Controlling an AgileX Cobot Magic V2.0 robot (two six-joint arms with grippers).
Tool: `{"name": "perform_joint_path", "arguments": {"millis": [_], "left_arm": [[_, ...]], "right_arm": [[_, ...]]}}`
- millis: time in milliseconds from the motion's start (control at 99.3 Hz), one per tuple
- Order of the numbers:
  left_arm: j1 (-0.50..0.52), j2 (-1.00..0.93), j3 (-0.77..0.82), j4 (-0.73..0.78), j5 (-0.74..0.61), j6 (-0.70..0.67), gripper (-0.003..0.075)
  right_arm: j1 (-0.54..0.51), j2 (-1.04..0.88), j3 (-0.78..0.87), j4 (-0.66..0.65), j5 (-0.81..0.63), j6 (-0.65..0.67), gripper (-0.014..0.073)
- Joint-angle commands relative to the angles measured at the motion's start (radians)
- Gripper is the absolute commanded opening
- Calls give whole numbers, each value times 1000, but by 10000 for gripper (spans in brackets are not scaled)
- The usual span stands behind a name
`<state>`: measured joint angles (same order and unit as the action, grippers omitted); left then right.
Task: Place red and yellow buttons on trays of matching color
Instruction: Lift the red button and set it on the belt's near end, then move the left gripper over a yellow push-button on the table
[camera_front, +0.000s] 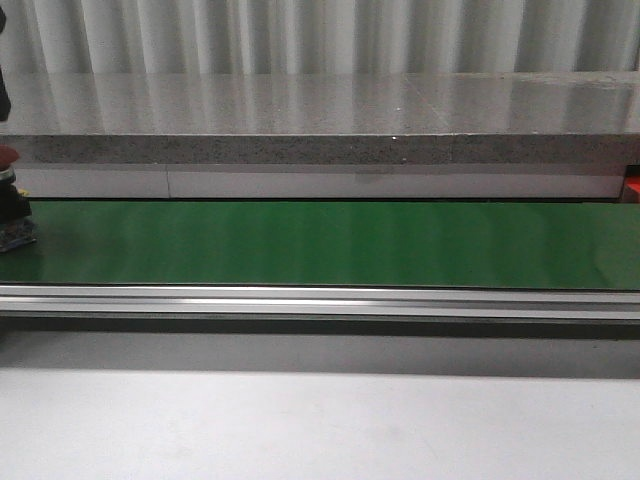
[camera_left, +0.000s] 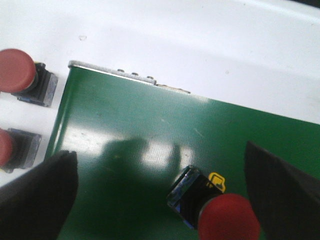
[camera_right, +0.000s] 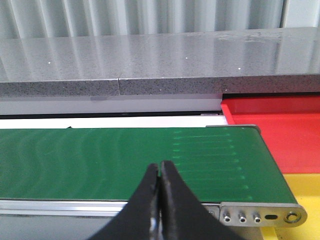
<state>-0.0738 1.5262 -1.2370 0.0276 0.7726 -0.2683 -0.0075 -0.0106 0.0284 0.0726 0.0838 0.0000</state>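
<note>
A red button (camera_left: 227, 217) with a black body and a small yellow tag stands on the green belt (camera_left: 150, 115). It is below the fingers of my left gripper (camera_left: 160, 165), close to one finger (camera_left: 280, 195) and not touching either. The left gripper is open wide. The same button shows at the far left edge of the front view (camera_front: 12, 200). My right gripper (camera_right: 160, 167) is shut and empty in front of the belt's other end (camera_right: 150, 150). The red tray (camera_right: 280, 125) and the yellow tray (camera_right: 302, 187) lie beyond that end. No yellow button is in view.
Two more red buttons (camera_left: 17, 70) (camera_left: 5, 147) stand on the white surface beside the belt's end. A grey stone ledge (camera_front: 320, 120) runs behind the belt. A metal rail (camera_front: 320, 300) borders its near side. A sliver of the red tray (camera_front: 632, 186) shows at the right.
</note>
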Motion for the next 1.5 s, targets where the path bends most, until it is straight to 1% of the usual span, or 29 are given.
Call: {"name": "perform_joint_path", "arguments": {"millis": [0,91,222,322,403,544,735,836,987,1290,1491], "left_arm": [[-6,-68,-58,-18,-4,22,620],[-6,-99,-72,-18,-2,24,620],[2,-165,-66,22,5,22,620],[30,-230,-21,39,7,22,620],[69,-287,47,46,10,22,620],[180,-392,191,56,10,22,620],[394,-481,377,77,-12,22,620],[493,-474,448,56,-57,20,620],[560,-414,478,50,-72,20,620],[565,-219,478,105,-90,20,620],[565,-150,474,125,-143,20,620]], "right_arm": [[0,-20,-16,-8,-84,-6,-124],[0,-20,-16,-8,-84,-6,-124],[0,-20,-16,-8,-84,-6,-124],[0,-20,-16,-8,-84,-6,-124],[0,-20,-16,-8,-84,-6,-124],[0,-20,-16,-8,-84,-6,-124],[0,-20,-16,-8,-84,-6,-124],[0,-20,-16,-8,-84,-6,-124],[0,-20,-16,-8,-84,-6,-124],[0,-20,-16,-8,-84,-6,-124],[0,-20,-16,-8,-84,-6,-124]]}}
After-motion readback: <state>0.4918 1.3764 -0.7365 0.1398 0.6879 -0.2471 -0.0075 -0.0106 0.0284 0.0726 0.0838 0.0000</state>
